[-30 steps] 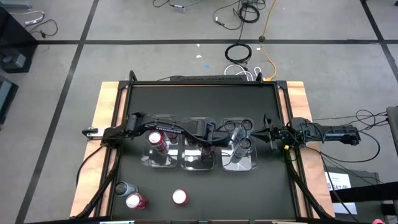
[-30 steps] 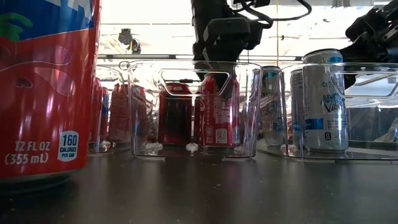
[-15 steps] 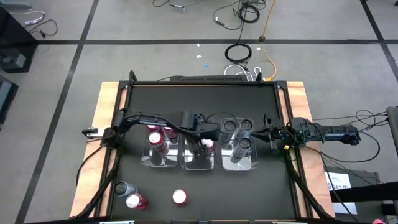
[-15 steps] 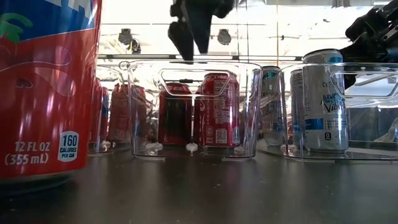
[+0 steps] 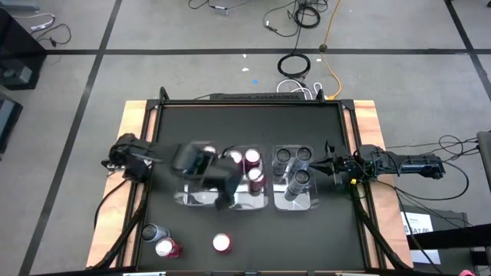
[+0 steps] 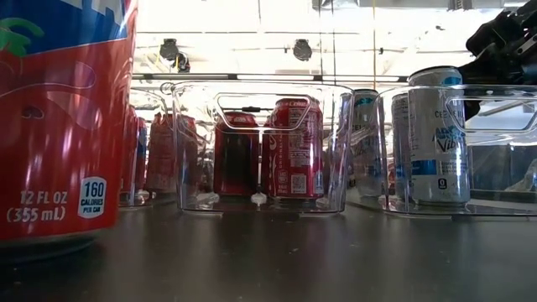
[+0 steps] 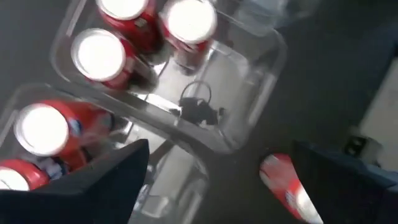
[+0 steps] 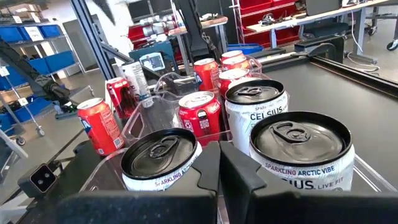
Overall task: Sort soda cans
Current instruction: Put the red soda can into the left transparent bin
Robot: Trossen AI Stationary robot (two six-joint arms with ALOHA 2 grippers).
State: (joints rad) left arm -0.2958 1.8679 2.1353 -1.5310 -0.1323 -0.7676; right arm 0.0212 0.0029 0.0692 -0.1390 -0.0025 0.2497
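Soda cans sit sorted in three clear bins on the dark counter [image 5: 253, 123].

The left bin [image 5: 182, 198] and middle bin [image 5: 247, 203] hold red cans [image 5: 252, 158]; the right bin [image 5: 305, 202] holds silver cans [image 5: 298, 178]. Three more cans [image 5: 222, 243] stand near the counter's front edge. The left pincer [image 5: 217, 182] hovers blurred over the left and middle bins, fingers spread wide and empty. The right pincer [image 5: 328, 163] waits beside the right bin, fingers closed.

Red soda cans [image 6: 292, 148], clear bins [image 6: 344, 143]
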